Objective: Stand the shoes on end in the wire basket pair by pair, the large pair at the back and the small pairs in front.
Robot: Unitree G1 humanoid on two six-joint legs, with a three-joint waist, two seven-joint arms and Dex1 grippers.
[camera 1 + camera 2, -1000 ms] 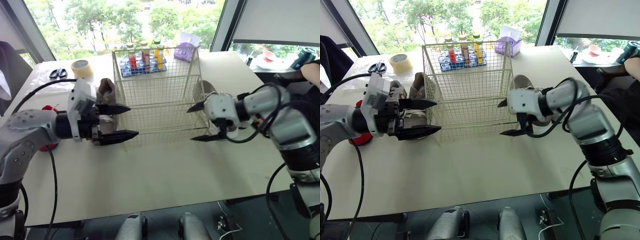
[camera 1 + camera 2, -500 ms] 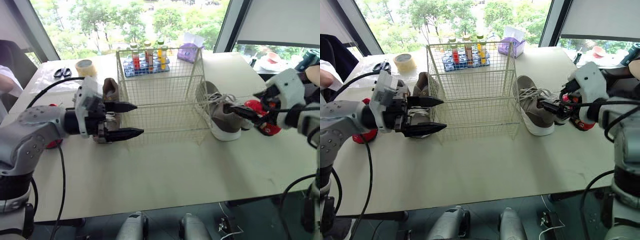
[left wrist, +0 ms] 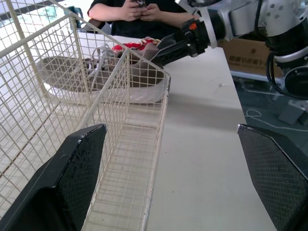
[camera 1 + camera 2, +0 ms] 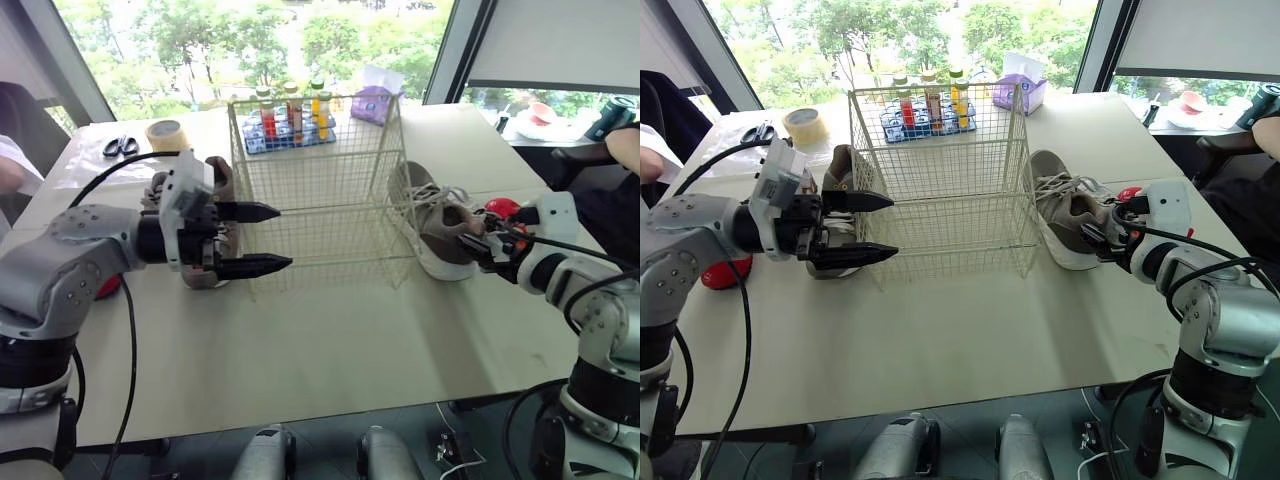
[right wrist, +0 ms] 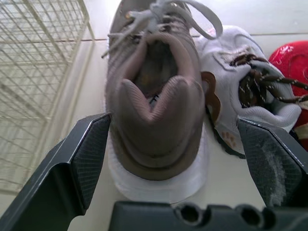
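Broadly, the worktop [image 4: 330, 350] carries everything, with the wire basket [image 4: 320, 232] standing in its middle. No shoe stands inside it yet, so the task looks to be at its very start.

One big grey-brown shoe [image 4: 435, 225] lies on its sole just beside the basket's right wall, its heel towards the robot's right arm. Its likely partner, the second brown shoe [image 4: 840, 170], sits against the basket's left side, partly hidden behind the left arm. Splitting the pair this way seems to give each arm one shoe within easy reach.

The right tool [image 5: 175, 144] is spread wide with one finger on either side of the grey-brown shoe's heel, not yet pinching it. A grip at the heel would probably suit tipping the shoe up on end over the basket's back row. The left tool [image 4: 284, 237] is open too and holds nothing. It hovers at the basket's front left corner, in front of the second brown shoe, and its fingers point across the basket.

A small white shoe [image 5: 240, 96] lies touching the big shoe's far side, and a small red shoe [image 5: 293, 57] lies just beyond it. They probably belong to the front row and should wait until the large pair is in.
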